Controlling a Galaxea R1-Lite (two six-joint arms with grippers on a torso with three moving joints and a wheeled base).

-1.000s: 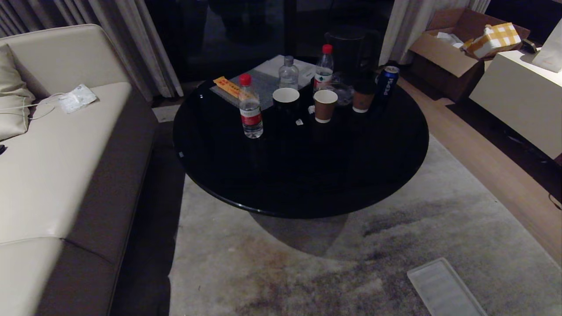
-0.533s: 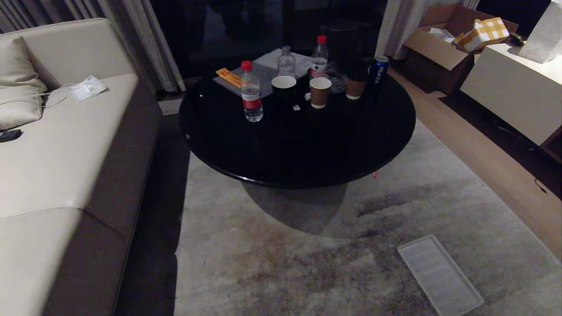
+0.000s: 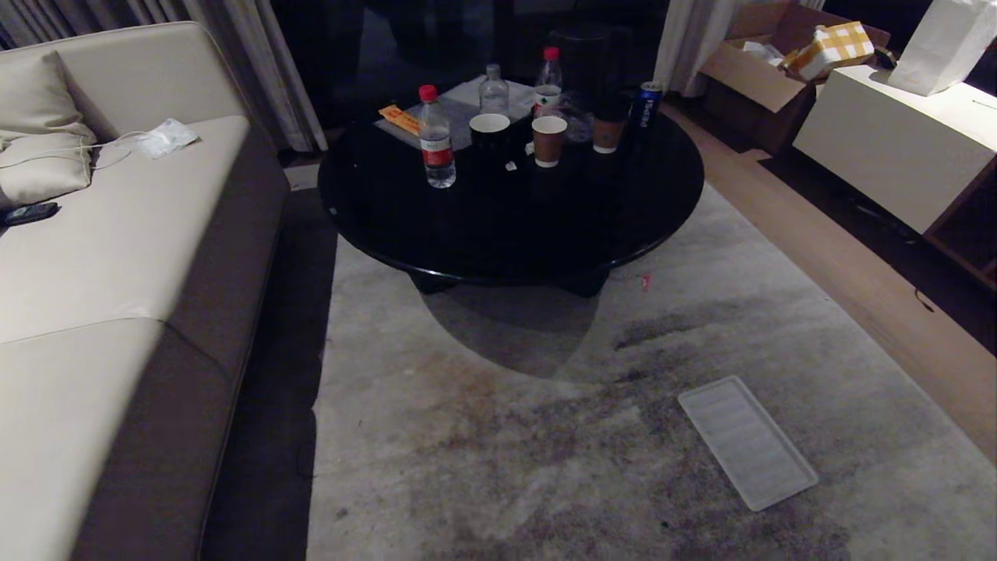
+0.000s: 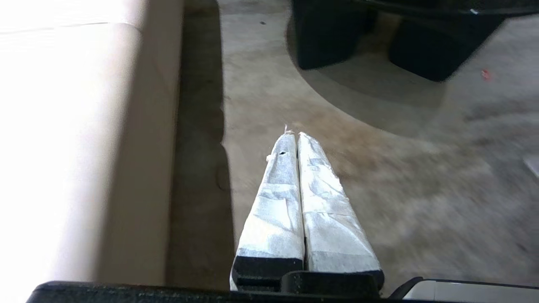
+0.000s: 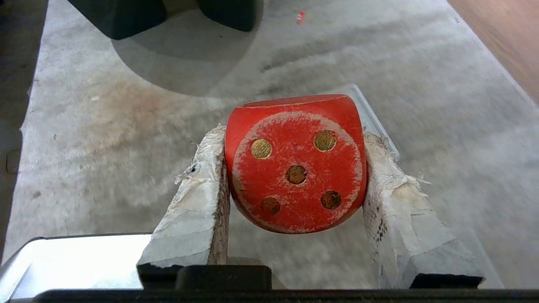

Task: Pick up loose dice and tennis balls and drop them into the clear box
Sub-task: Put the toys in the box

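Red in the right pincer (image 5: pixel 292 139): clamping the scuffed die (image 5: pixel 296 168) between taped fingers (image 5: pixel 198 202), five gold pips facing the wrist camera, hanging above the rug (image 3: pixel 545 467). Keeping the left pincer (image 4: pixel 294 136) pressed shut on nothing, low beside the sofa (image 3: pixel 117 257) edge. Pulling the whole head view back over the past second: watching the round black worktop (image 3: pixel 506 226) sliding up and away, more rug opening below, the ribbed box (image 3: pixel 746 442) coming fully into frame. Backing off, by the look of it, rather than shifting anything in the room. Judging from that: carrying the die off, with the clear box showing on the rug; finding no other dice or tennis balls. Taking in the room: stained grey rug running to wood floor (image 3: pixel 818 257) on the right, cream sofa along the left, bottles (image 3: pixel 436 140), cups (image 3: pixel 549 139) and a blue can (image 3: pixel 645 105) crowding the worktop's far side, curtains (image 3: pixel 257 70), a carton (image 3: pixel 748 78) and a white cabinet (image 3: pixel 896 148) behind.
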